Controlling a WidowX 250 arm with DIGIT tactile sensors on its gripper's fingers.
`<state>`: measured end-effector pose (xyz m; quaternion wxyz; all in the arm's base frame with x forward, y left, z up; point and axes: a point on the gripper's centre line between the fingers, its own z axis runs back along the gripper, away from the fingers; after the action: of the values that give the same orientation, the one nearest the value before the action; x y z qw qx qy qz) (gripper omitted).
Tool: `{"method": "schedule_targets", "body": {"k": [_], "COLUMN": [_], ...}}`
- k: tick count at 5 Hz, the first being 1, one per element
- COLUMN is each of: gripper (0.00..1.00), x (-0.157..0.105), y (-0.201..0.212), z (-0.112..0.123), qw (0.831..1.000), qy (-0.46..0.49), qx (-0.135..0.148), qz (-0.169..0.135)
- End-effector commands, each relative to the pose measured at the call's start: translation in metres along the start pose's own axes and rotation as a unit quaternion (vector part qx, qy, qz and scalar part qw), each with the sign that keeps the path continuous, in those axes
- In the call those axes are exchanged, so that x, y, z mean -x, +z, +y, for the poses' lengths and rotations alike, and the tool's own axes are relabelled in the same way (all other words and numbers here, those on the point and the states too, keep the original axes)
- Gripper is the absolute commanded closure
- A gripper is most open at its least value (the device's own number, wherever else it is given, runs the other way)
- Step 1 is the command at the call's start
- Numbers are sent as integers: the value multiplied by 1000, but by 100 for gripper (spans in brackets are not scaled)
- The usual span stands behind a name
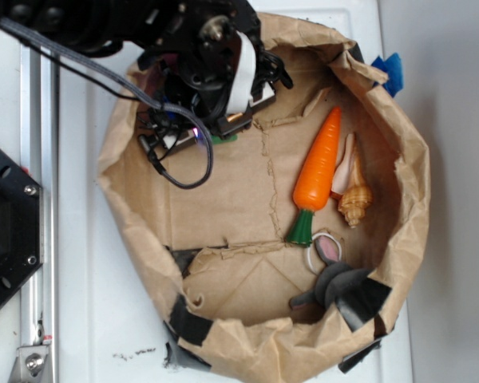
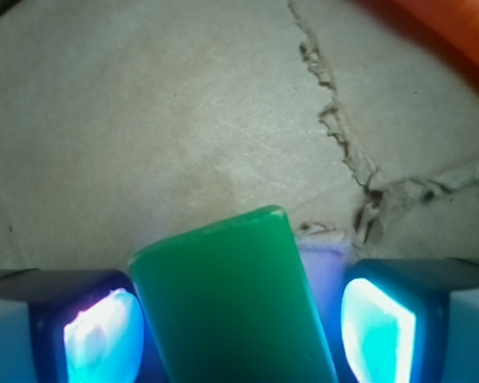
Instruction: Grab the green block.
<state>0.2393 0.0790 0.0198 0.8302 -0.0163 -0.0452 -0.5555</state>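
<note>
Two lit fingers [image 2: 104,335] of the gripper [image 2: 239,335] stand on either side of the green block [image 2: 231,295] in the wrist view, the left one touching its edge, the right one with a small gap, so the jaws are spread and not pinching it. In the exterior view only a sliver of the block [image 1: 223,139] shows under the gripper [image 1: 215,128], at the upper left of the paper bag [image 1: 247,351]. Over to the right lie a carrot [image 1: 319,163], a seashell [image 1: 354,199] and a grey toy rabbit [image 1: 335,279].
</note>
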Motion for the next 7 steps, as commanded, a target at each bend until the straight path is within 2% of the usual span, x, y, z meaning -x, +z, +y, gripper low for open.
{"method": "schedule_targets", "body": {"k": [1, 2, 3, 4, 5, 6, 7], "gripper": [100, 100, 100, 100, 100, 100, 100], "x": [-5, -9, -27, -64, -89, -83, -79], "y": [8, 19, 52, 100, 147, 158, 160], "z": [-3, -5, -6, -5, -4, 0, -1], "qw": [1000, 1000, 997, 980, 951, 908, 873], "qy": [5, 20, 58, 172, 292, 414, 486], "qx": [-18, -19, -46, -92, -98, -68, -44], "qz": [-3, -6, -23, -46, -14, -11, -11]}}
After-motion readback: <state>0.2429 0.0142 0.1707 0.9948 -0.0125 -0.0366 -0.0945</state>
